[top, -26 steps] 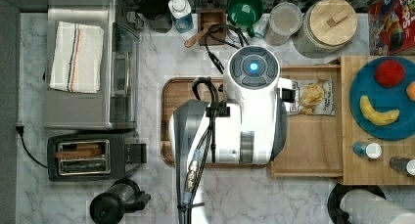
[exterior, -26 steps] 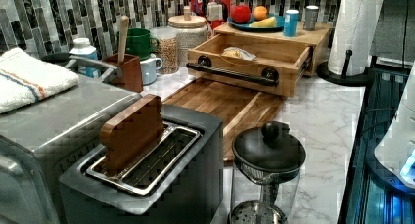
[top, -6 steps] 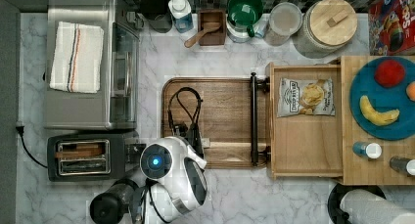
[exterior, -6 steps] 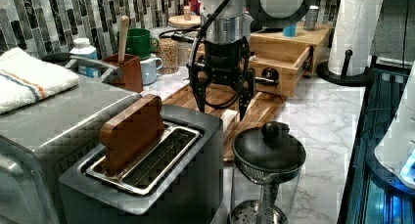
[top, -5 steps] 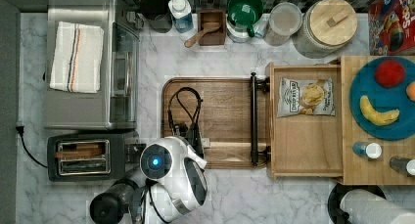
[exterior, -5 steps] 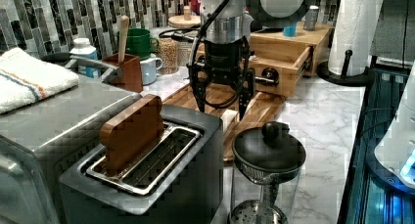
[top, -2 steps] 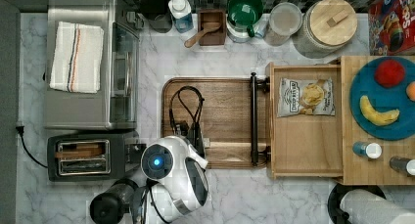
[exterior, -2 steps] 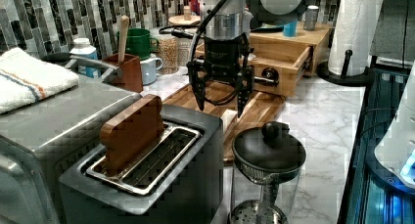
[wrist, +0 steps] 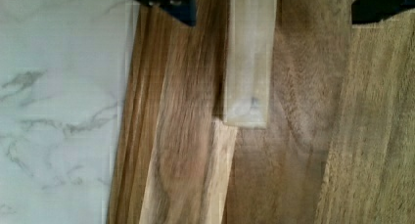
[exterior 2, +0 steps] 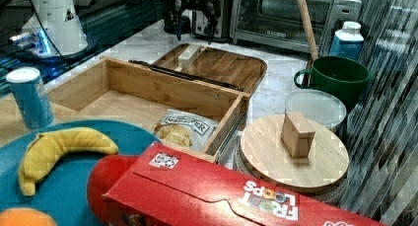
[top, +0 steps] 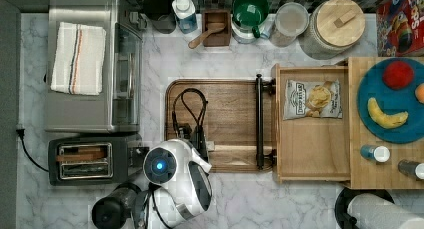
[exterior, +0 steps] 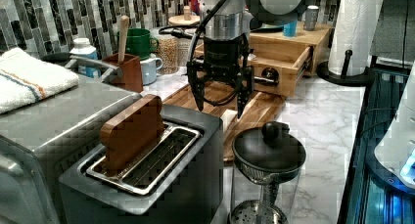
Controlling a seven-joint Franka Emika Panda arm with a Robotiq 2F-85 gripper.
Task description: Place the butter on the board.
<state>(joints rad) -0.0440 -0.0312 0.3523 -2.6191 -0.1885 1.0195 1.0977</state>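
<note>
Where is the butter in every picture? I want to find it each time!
Top view: the butter peeks out beside the robot arm, near the board's bottom edge.
Left view: a pale block at the board's near edge, right of the toaster.
Right view: a pale stick near the board's left edge.
Wrist view: a pale stick lying on the wood.
Shared landmark: the board.

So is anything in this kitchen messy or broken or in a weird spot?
Nothing looks spilled or broken. The butter lies flat on the board, near its edge, with the open gripper above it. One funny thing: a wooden block, not bread, stands in the toaster.
</note>
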